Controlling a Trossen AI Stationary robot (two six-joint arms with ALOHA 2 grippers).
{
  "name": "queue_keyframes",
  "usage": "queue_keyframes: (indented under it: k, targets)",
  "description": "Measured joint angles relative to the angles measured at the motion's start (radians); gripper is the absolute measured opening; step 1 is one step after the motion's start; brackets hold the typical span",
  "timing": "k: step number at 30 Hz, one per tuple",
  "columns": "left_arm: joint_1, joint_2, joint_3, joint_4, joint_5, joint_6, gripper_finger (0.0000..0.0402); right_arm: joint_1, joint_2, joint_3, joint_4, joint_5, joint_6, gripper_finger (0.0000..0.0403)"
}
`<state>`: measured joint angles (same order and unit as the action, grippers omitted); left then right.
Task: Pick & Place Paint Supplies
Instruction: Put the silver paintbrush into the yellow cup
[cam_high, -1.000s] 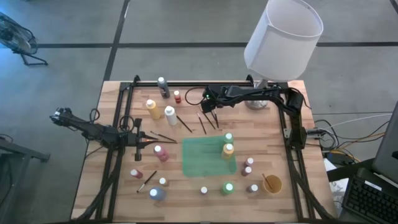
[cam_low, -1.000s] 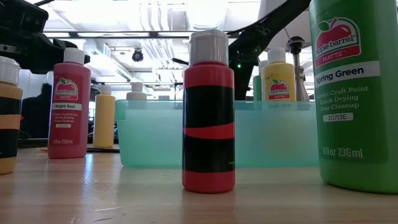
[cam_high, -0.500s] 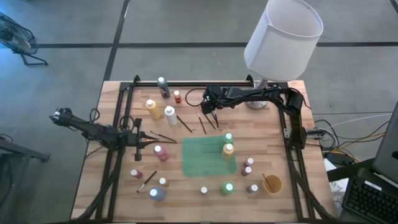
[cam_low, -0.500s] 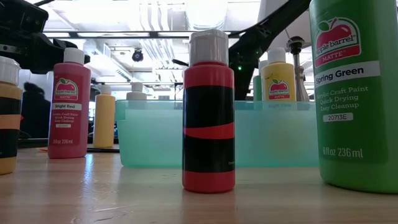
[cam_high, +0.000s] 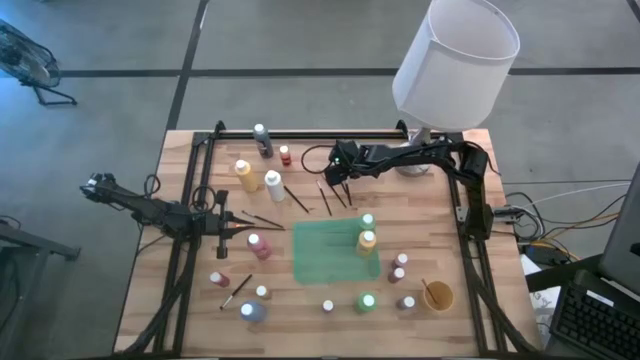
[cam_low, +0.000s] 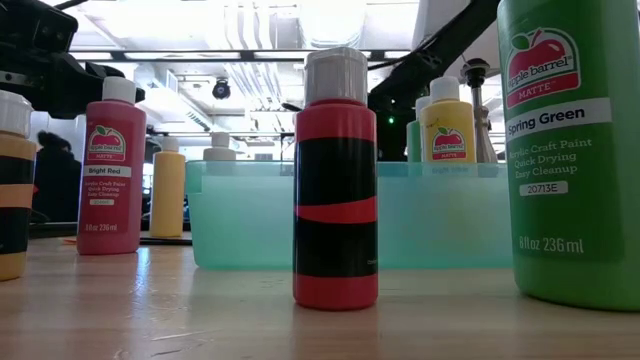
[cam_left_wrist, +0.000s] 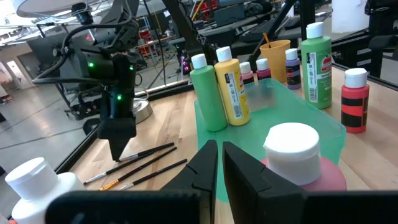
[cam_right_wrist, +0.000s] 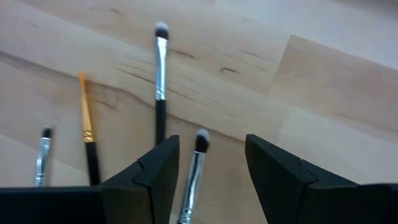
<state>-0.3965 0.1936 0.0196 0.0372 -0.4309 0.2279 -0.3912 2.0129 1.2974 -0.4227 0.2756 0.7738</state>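
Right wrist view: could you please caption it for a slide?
Open right gripper poised above a brush lying on the table.

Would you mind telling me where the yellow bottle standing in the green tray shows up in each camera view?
High view: yellow bottle near the right side of the green tray, mid-table.
Low view: right of centre, behind the tray's wall.
Left wrist view: upper middle, standing in the tray.
Right wrist view: not in it.
Shared landmark: the green tray.
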Motion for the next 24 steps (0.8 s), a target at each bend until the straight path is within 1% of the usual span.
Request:
queue_keyframes:
  k: [4,14,19,24]
  targets:
    - [0.000,0.000,0.000,0.000,0.000,0.000,0.0030,0.000,0.000,-0.012,0.017,0.002,0.004,0.0169]
    - [0.000,0.000,0.000,0.000,0.000,0.000,0.0030,-0.003,0.001,-0.024,0.022,0.010,0.009,0.0171]
    - [0.000,0.000,0.000,0.000,0.000,0.000,0.0030,-0.003,0.057,0.007,0.031,-0.009,0.009,0.0169]
    - [0.000,0.000,0.000,0.000,0.000,0.000,0.0030,-0.002,0.115,0.067,-0.002,0.003,-0.015,0.0169]
